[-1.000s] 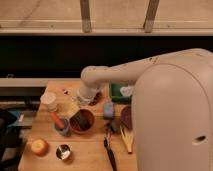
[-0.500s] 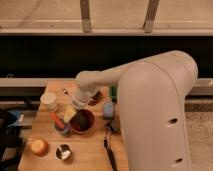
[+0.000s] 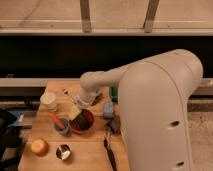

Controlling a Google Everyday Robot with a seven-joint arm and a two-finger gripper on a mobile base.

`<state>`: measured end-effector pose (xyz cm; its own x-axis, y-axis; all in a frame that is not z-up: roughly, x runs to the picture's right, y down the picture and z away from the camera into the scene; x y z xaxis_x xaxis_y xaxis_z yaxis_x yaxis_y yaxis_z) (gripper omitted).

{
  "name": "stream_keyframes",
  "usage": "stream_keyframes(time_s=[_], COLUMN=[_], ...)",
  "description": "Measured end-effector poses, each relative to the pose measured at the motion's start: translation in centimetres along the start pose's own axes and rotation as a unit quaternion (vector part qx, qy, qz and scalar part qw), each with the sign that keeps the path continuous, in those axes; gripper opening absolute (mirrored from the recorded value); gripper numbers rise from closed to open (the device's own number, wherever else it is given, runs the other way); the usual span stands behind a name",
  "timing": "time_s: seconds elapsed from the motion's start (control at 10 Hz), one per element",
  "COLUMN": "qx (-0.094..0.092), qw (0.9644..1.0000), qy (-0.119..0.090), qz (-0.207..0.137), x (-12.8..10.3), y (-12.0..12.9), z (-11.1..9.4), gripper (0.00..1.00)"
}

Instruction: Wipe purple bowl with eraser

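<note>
My gripper [image 3: 75, 113] hangs low over the left rim of the orange-red bowl [image 3: 83, 122] in the middle of the wooden table [image 3: 87, 150]. Its fingers stand open and I see nothing between them. The purple bowl is almost wholly hidden behind my large white arm; only a dark sliver [image 3: 116, 124] shows at the arm's edge, right of the orange-red bowl. A small dark shape [image 3: 98, 98] lies on the table behind my wrist; it may be the eraser, but I cannot tell.
A light blue block [image 3: 108, 109] and a green item [image 3: 113, 92] lie right of the gripper. A white cup [image 3: 48, 100], a grey cup holding a red tool [image 3: 61, 125], an orange fruit [image 3: 39, 146], a metal can [image 3: 63, 151] and a black tool [image 3: 110, 152] share the table.
My arm has moved down a little, lowering the gripper over the orange-red bowl's left rim. The white arm now covers the right of the table, including the purple bowl.
</note>
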<state>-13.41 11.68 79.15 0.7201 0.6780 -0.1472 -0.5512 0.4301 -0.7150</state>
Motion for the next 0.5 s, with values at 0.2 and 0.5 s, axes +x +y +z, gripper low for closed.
stream_keyframes(time_s=[0.2,0.5], qx=[0.006,0.004], qw=[0.9999,0.9999], qy=[0.001,0.002], qz=[0.010,0.016], x=[0.64,0.96], y=[-0.54,-0.07], z=[-0.03,0.79], gripper=[0.70,0.70])
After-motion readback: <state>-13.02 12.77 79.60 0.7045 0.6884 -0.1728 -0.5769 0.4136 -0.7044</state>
